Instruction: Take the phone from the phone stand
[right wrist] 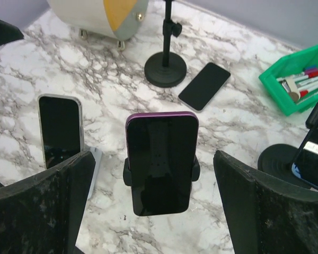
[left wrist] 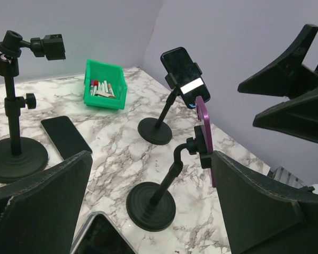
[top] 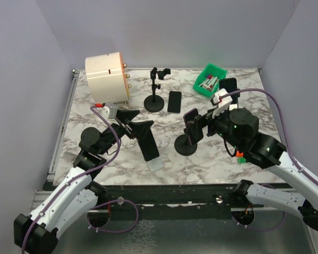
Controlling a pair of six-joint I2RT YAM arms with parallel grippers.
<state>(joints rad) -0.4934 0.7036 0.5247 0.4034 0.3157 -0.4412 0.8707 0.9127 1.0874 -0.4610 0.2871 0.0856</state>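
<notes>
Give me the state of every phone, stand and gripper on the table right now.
Purple phone, clamped upright in its stand.
Right gripper, open around the purple phone.
Left gripper, open, holding nothing.
Black phone, clamped in the far stand.
Tall stand, clamp empty.
Flat phone, lying loose on the table.
Silver-edged phone, propped upright.
Green bin, holds markers.

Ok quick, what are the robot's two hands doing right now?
Left hand: open, empty.
Right hand: open, facing the purple phone, not gripping it.
</notes>
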